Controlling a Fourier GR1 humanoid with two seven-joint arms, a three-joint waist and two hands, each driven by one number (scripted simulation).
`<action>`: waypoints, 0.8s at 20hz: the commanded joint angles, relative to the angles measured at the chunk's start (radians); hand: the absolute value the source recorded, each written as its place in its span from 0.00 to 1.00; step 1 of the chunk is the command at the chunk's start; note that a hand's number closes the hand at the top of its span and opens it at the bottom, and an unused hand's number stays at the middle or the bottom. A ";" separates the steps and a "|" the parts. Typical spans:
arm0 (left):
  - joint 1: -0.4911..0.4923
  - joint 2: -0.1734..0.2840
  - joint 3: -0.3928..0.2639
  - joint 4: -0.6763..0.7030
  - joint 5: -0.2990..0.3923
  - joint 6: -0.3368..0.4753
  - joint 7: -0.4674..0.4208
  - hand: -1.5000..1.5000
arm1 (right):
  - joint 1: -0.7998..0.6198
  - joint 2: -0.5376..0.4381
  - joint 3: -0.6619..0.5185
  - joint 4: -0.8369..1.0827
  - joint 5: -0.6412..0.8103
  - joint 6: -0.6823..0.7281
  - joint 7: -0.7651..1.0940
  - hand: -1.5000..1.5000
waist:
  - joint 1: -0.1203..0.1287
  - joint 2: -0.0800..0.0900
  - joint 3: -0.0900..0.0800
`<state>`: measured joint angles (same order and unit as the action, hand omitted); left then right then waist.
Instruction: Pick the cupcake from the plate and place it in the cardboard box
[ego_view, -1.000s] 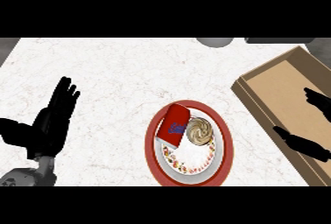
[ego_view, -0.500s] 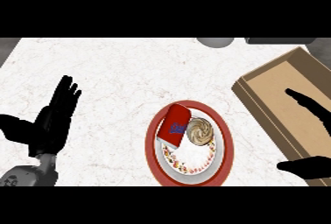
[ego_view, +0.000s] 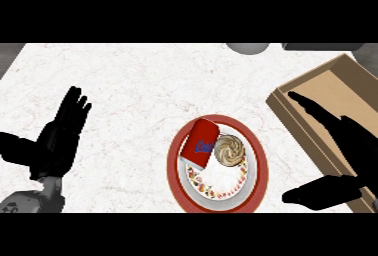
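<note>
Cupcake (ego_view: 227, 150) still on plate (ego_view: 255, 175), both hands released, nothing grasped.

Lower left of frame: left hand (ego_view: 57, 140) over the white counter (ego_view: 140, 85), fingers straight and together pointing up-frame, thumb out toward the left edge, holding nothing, well apart from the plate. Lower right: right hand (ego_view: 336, 135) spread wide, fingers straight reaching up-left over the box (ego_view: 347, 75), thumb sticking out left near the bottom edge just right of the plate; touching the box or not, can't tell. Center-low: red-rimmed plate with white middle, on its upper part a red can lying to the left, cupcake with swirled tan frosting to the right. Right side to upper right: open cardboard box, running diagonally, just beside the plate. Top edge: grey round object (ego_view: 247, 48), partly cut off.
</note>
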<state>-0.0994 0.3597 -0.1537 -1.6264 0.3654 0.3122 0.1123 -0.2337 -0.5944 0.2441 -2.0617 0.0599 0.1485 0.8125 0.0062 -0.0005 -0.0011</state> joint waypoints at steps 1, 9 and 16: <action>-0.031 -0.018 0.059 0.018 -0.005 -0.034 0.016 0.50 | -0.020 0.091 0.029 0.029 0.066 0.037 0.022 0.00 | -0.004 0.000 0.001; 0.020 -0.053 0.053 0.001 -0.077 -0.052 0.013 0.50 | -0.021 0.214 0.080 0.041 0.174 0.058 0.137 0.00 | -0.005 0.000 0.001; -0.053 -0.095 0.083 -0.025 -0.108 -0.043 0.097 0.50 | -0.027 0.329 0.101 0.183 0.298 0.051 0.066 0.00 | -0.005 0.000 0.001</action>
<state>-0.1157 0.2822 -0.0858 -1.6401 0.2794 0.2654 0.1673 -0.2608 -0.3167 0.3513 -1.9409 0.3088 0.1953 0.9041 0.0020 -0.0001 -0.0002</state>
